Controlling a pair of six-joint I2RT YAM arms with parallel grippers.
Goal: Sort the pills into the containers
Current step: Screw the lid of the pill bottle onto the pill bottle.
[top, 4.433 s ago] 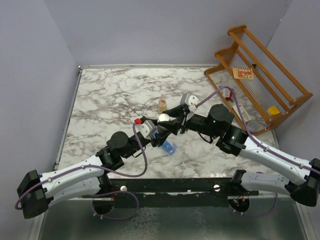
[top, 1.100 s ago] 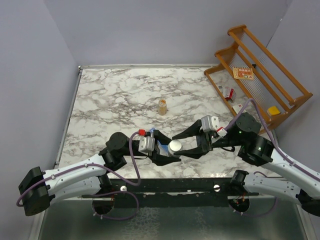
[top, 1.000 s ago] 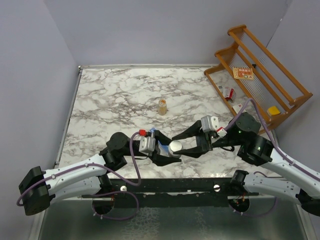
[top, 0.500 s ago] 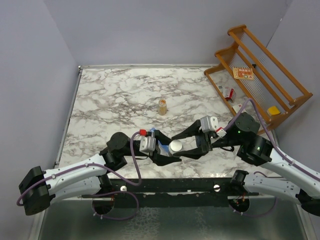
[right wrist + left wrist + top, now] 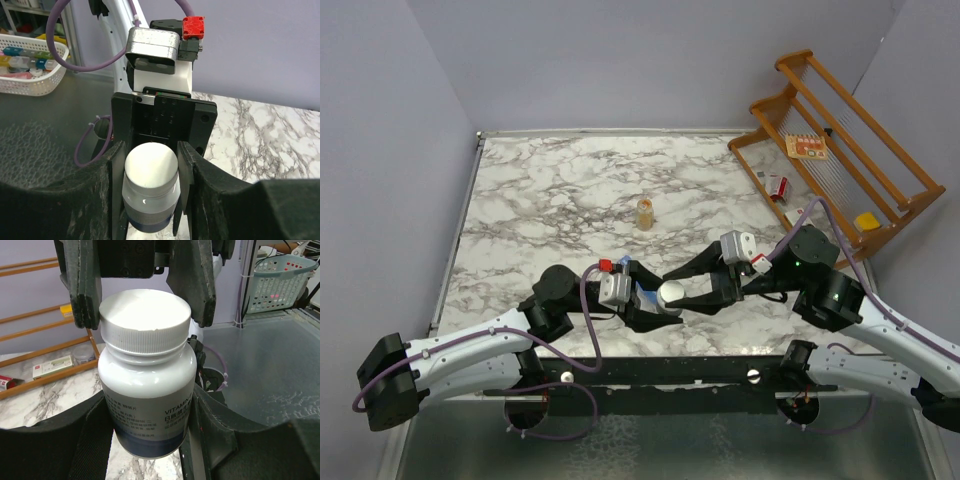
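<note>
Marble table [image 5: 550, 190]; containers [image 5: 641, 292] mostly hidden; left end effector [image 5: 150, 435] clamps bottle [image 5: 147, 385]; right end effector [image 5: 144, 315]: grip unclear.

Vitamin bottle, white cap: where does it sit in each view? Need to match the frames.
Top external: vitamin bottle low centre, cap up, over the marble table.
Left wrist: fills the centre, label readable.
Right wrist: lower centre, cap facing the camera.
Shared landmark: the marble table.
</note>
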